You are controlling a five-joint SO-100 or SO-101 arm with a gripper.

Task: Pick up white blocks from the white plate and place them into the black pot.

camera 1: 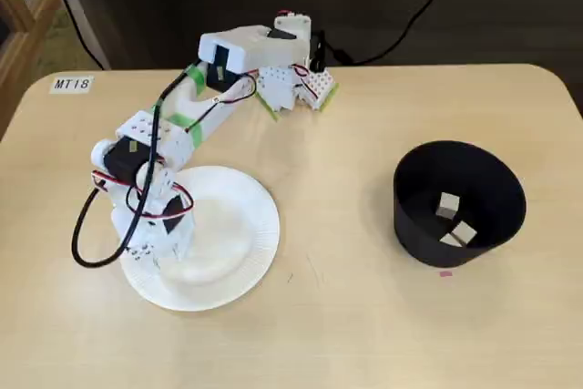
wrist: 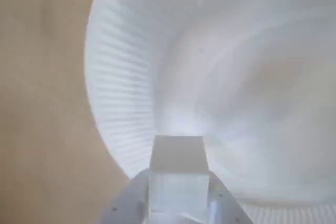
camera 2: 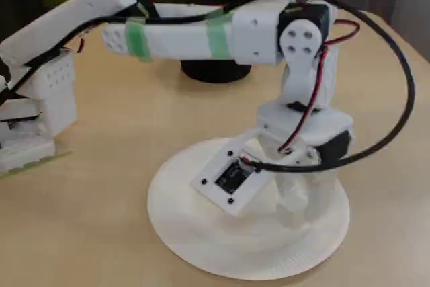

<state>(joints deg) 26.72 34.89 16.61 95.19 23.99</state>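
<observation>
The white robot arm [camera 1: 209, 88] reached out from its base and folded down over the white plate [camera 1: 246, 216]. It stood on a pale wooden table [camera 1: 346, 316] before a dark wall. The black pot [camera 1: 459, 202] sat well apart to the right, holding two white blocks [camera 1: 455, 220]. The gripper [wrist: 177, 203] was closed on a third white block [wrist: 177, 161] just above the plate.
</observation>
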